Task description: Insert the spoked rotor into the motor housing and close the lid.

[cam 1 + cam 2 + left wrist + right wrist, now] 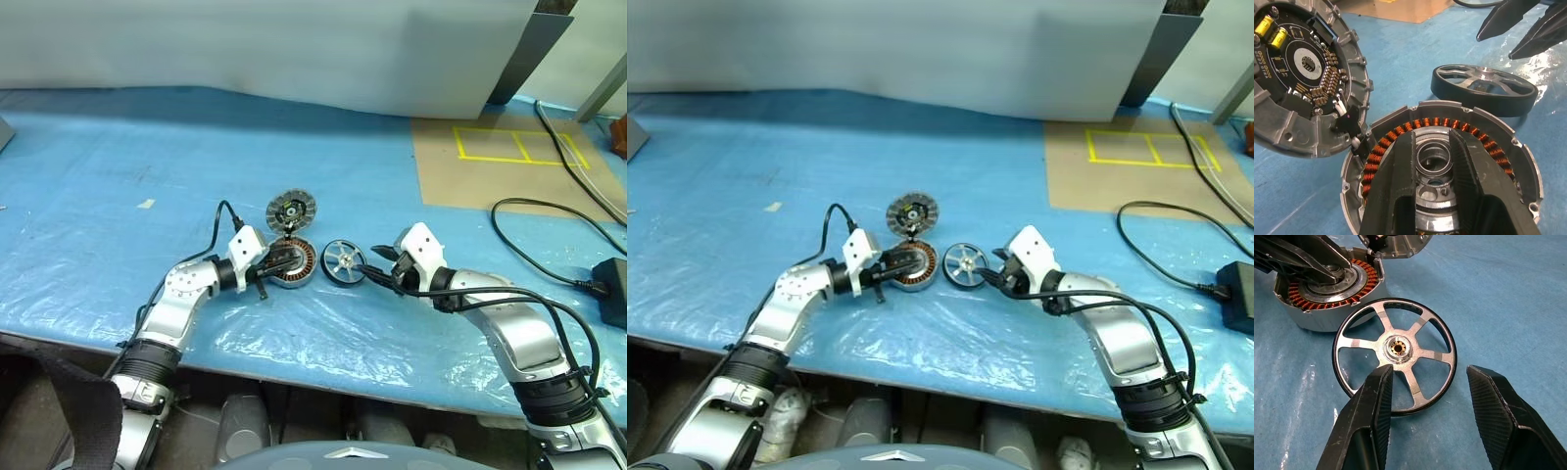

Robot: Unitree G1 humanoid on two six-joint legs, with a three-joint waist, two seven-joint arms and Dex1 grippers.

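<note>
While the left gripper (1432,161) lies across the motor housing (294,264) with its two fingers set close together over the silver centre, covering part of the copper windings, whether they press on it is hard to tell; the right gripper (1427,406) stands open, empty, just short of the spoked rotor (1396,357). Lying flat on the blue sheet (118,176) beside the housing, the rotor has its near rim hidden behind one finger (1371,406); the lid (291,211) stands tilted at the housing's far edge, its rim cut off in the left wrist view.
</note>
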